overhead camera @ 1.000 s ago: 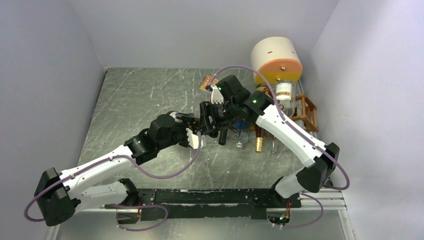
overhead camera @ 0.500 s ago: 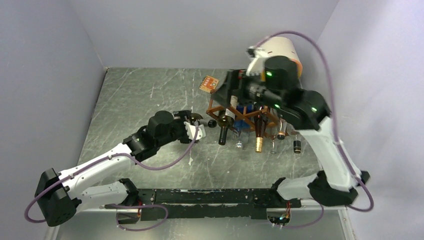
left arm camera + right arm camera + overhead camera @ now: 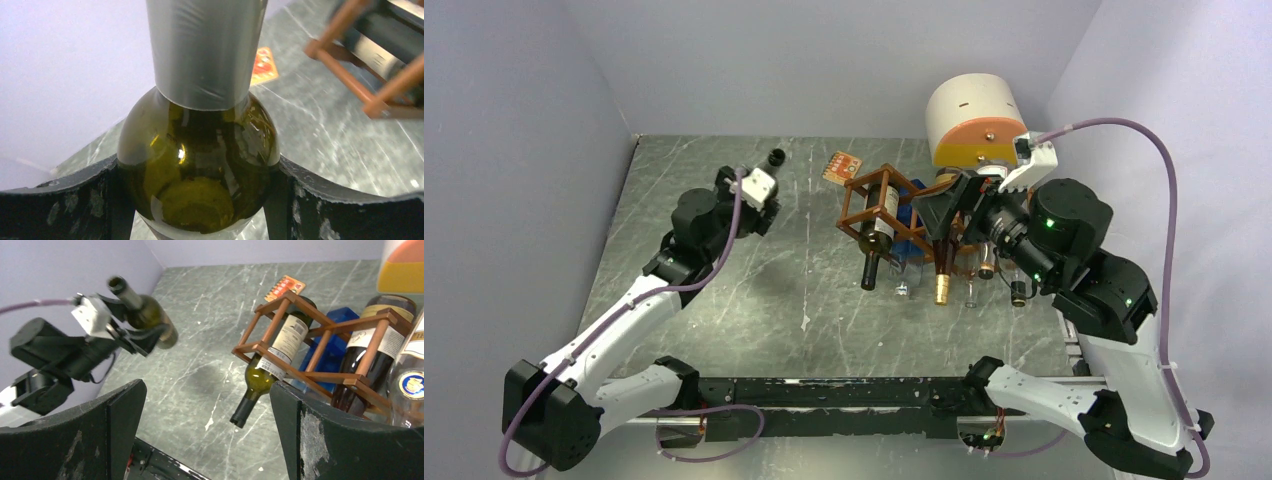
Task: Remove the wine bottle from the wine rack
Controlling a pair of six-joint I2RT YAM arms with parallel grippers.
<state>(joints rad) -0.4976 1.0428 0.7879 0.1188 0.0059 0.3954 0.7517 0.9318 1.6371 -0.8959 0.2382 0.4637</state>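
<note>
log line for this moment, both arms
left gripper: shut on green bottle, held in air away from wine rack | right gripper: open, empty, near rack | rack: other bottles inside

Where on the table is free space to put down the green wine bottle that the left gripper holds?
The widest bare patch of table lies between the left gripper with its green wine bottle and the wine rack. The strip before the racked bottles' necks is also bare. The far right, around rack and cream-and-orange cylinder, is crowded.
</note>
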